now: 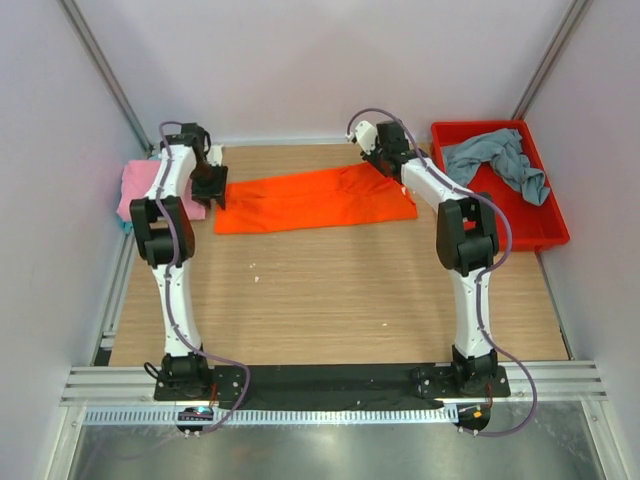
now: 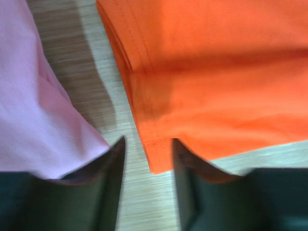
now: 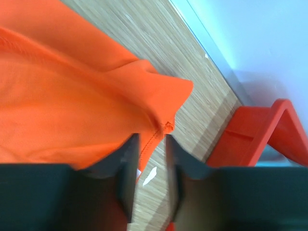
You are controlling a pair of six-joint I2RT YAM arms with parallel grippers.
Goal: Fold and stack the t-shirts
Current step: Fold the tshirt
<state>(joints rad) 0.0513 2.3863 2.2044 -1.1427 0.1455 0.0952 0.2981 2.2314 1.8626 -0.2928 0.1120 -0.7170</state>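
The bright orange t-shirt [image 1: 315, 198] lies folded in a long strip across the far middle of the table. My left gripper [image 1: 210, 187] is at its left end. In the left wrist view the left gripper [image 2: 147, 143] is open, with the shirt's near corner [image 2: 156, 161] lying between the fingers on the table, not pinched. My right gripper [image 1: 386, 160] is at the shirt's far right corner. In the right wrist view it [image 3: 151, 139] is open with a narrow gap, and the stitched hem [image 3: 159, 132] sits at the fingertips. The pink t-shirt [image 1: 140, 188] lies folded at the far left [image 2: 33, 110]. The grey-blue t-shirt [image 1: 498, 160] lies crumpled in the bin.
The red plastic bin [image 1: 560, 232] stands at the far right, and its corner shows close to my right gripper [image 3: 255, 139]. A sliver of teal [image 1: 124, 226] shows at the pink shirt's lower edge. Walls enclose the table on three sides.
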